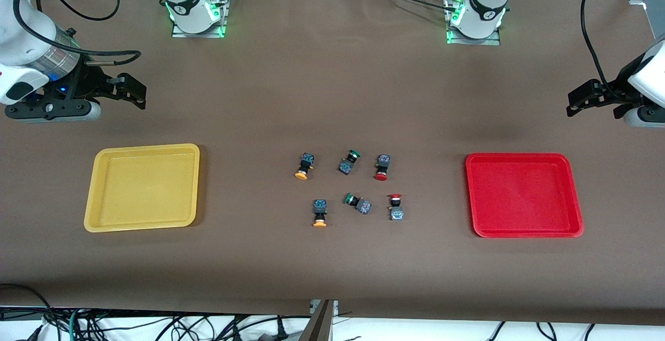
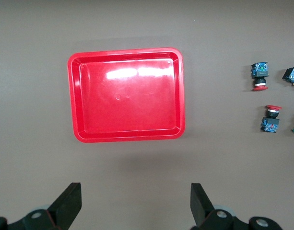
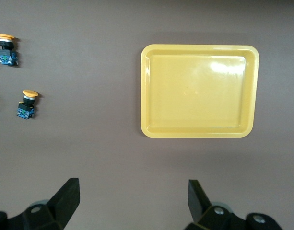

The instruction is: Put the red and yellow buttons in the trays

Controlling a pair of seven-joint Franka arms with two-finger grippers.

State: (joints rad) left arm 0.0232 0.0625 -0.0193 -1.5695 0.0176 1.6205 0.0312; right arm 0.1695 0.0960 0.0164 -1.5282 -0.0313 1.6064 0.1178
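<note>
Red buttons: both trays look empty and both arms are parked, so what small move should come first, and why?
Probably bring the left tool, open and waiting above the table near the red tray, over the red button farther from the camera. All six buttons lie between the trays, and the red pair lies toward the left arm's end. The right tool can wait, open, near the yellow tray.
</note>
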